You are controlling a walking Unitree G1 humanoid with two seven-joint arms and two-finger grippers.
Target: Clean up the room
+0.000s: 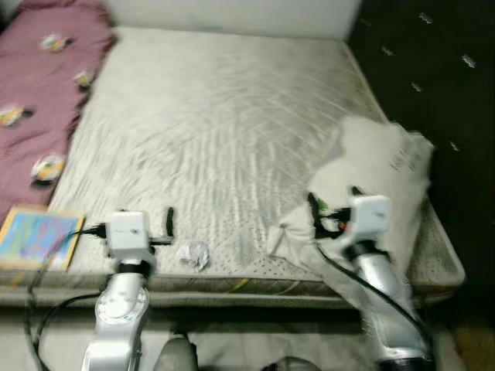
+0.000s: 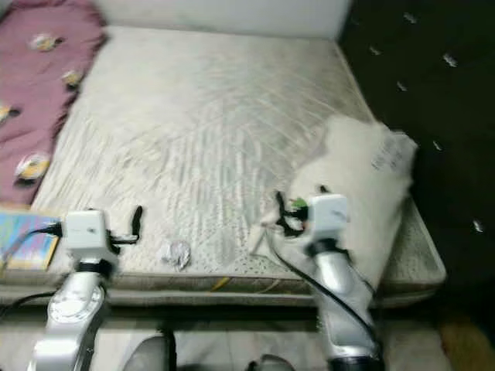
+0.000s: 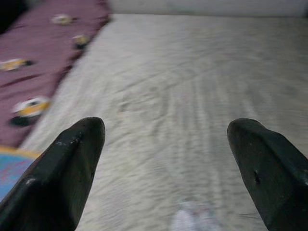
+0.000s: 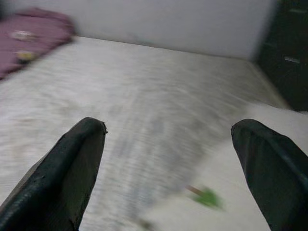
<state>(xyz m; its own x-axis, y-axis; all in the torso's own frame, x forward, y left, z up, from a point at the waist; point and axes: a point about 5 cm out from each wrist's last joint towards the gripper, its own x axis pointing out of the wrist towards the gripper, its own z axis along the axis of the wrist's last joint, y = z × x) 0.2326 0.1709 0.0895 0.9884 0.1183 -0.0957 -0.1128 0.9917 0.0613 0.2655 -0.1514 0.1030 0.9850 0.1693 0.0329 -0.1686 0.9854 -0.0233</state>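
Before us, our bare quilted mattress (image 1: 224,131), a white wall (image 1: 232,15), dark studded wall panel (image 1: 433,69) alongside.

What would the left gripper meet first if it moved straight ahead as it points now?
Probably the bare mattress far ahead of the open left gripper; depth is unclear.

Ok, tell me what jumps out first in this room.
The big pale mattress dominates, bare but for a white pillow on its right edge and a maroon blanket along its left. Near the front edge lie a crumpled paper and a colourful book, with the left gripper and right gripper open above.
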